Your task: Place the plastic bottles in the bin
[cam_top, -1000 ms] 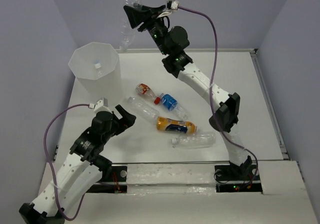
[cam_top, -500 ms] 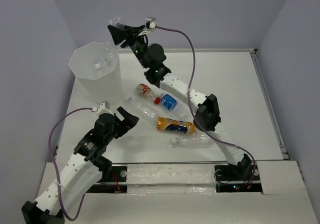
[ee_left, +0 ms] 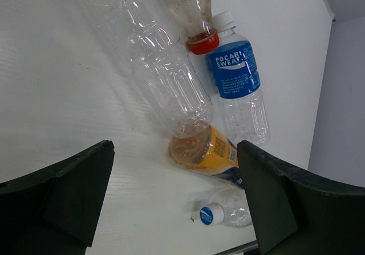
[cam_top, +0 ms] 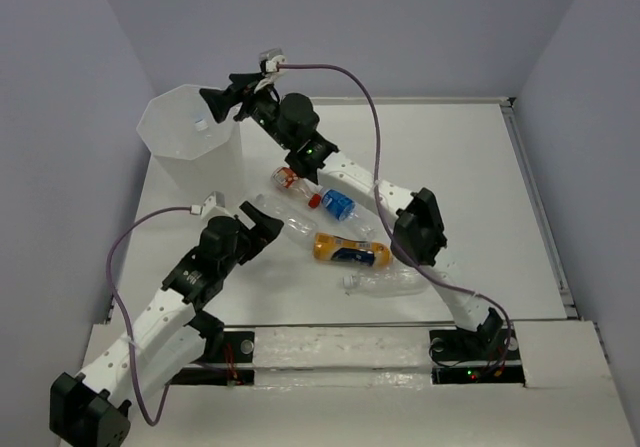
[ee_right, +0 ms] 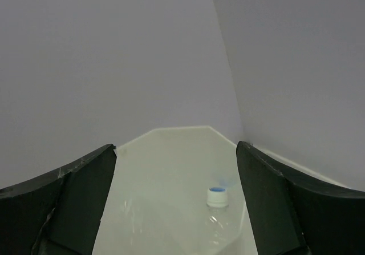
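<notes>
Bench (cam_top: 480, 187), near edge: left jaws spread wide, empty, above a clear bottle (ee_left: 165, 78). Lying beside: blue-capped clear bottle (cam_top: 385, 279), orange bottle (cam_top: 350, 250), Pocari Sweat bottle (cam_top: 340, 205), red-capped bottle (cam_top: 288, 179). Far left: bin (cam_top: 190, 172), a capped bottle (ee_right: 217, 197) inside; right jaws released, empty, over its rim.

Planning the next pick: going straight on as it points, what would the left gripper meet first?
Probably the large clear bottle, at its base end; the orange bottle beside it is possible too; depth unclear.
</notes>
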